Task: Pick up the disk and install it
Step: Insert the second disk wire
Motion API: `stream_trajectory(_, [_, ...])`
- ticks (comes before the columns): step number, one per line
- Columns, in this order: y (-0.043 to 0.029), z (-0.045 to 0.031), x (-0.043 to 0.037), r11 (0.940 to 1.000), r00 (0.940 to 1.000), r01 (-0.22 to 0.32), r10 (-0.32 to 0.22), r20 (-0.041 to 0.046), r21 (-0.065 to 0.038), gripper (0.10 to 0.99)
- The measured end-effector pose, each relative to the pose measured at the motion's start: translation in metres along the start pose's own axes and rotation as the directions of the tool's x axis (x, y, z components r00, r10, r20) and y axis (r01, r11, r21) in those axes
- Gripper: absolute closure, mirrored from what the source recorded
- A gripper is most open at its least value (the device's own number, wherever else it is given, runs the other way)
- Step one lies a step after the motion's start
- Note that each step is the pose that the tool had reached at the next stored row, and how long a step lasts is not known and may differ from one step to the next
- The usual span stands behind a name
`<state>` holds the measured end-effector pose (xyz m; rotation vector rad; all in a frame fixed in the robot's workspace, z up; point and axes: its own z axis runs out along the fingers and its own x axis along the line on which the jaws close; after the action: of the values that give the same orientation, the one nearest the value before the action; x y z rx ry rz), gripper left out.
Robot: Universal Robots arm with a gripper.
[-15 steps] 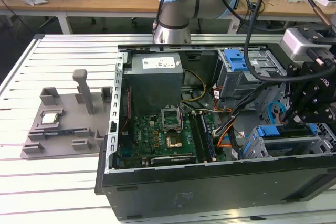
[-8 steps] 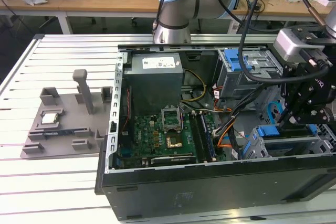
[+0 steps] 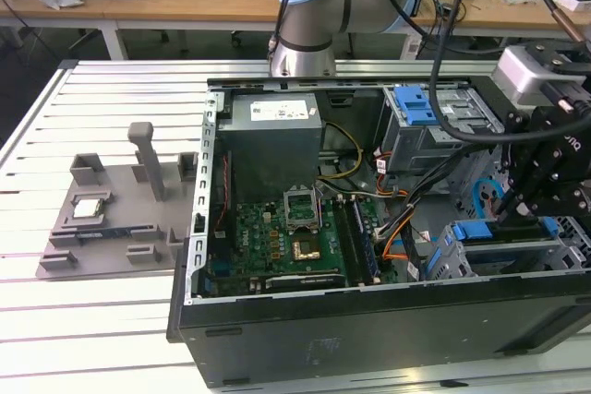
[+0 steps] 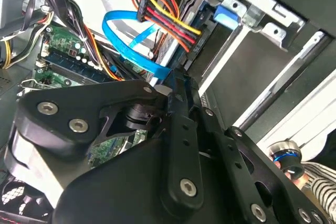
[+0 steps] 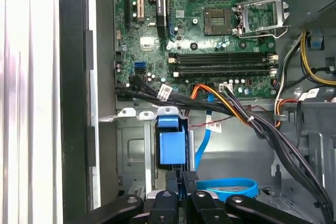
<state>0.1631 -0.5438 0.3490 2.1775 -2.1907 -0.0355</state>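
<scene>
On the exterior view's left, a grey fixture tray [image 3: 111, 219] is seen lying on the slatted white surface [image 3: 92, 320], with a small square silver chip [image 3: 88, 208] set in it. Toward the middle, the open computer case [image 3: 369, 320] is laid on its side, the green motherboard [image 3: 286, 237] and its empty processor socket [image 3: 305, 207] exposed, and a grey power supply [image 3: 272, 136] placed above them. Further to the exterior view's right, a drive cage with a blue latch [image 3: 416, 103] is mounted at the far wall.

At the exterior view's right, the black hand [image 3: 517, 211] is lowered into the case's drive bay [image 3: 517, 256], just above blue plastic parts. In the first wrist view the fingers [image 5: 174, 181] are seen drawn close together, their tips right at a blue ridged plastic piece [image 5: 172, 145] in the silver bay; whether anything is pinched cannot be told. The disk cannot be made out with certainty; the blue plastic beside the hand may be its carrier rail, so it is judged to sit at or in the bay.

The disk is judged rigid, fairly heavy for its size, smooth-sided and sensitive to knocks. It would best be held across its stiff metal edges or rails, not by the bendable plastic tab.
</scene>
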Motion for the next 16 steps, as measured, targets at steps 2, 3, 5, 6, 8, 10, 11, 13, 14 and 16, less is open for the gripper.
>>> stream_trajectory(2, [-0.0039,0.0005,-0.0001,0.9999,0.9999,0.010,-0.010,-0.0008,-0.005,0.925])
stream_trajectory(3, [-0.0050,0.0007,-0.0001,0.9999,0.9999,0.015,-0.015,-0.0010,-0.006,0.925])
stream_trajectory(5, [-0.0068,0.0011,-0.0002,0.9996,0.9997,0.026,-0.026,-0.0019,-0.008,0.925])
stream_trajectory(6, [-0.0070,0.0017,-0.0002,0.9994,0.9994,0.034,-0.034,-0.0023,-0.008,0.925])
stream_trajectory(8, [-0.0072,0.0023,-0.0002,0.9991,0.9991,0.042,-0.042,-0.0027,-0.009,0.925])
stream_trajectory(10, [-0.0072,0.0031,-0.0002,0.9989,0.9990,0.045,-0.045,-0.0028,-0.009,0.925])
stream_trajectory(11, [-0.0073,0.0037,-0.0003,0.9989,0.9990,0.045,-0.045,-0.0031,-0.010,0.925])
stream_trajectory(13, [-0.0073,0.0046,-0.0003,0.9989,0.9990,0.045,-0.045,-0.0034,-0.010,0.925])
stream_trajectory(14, [-0.0074,0.0050,-0.0003,0.9989,0.9990,0.045,-0.045,-0.0034,-0.010,0.925])
stream_trajectory(16, [-0.0074,0.0053,-0.0003,0.9989,0.9990,0.045,-0.045,-0.0044,-0.010,0.925])
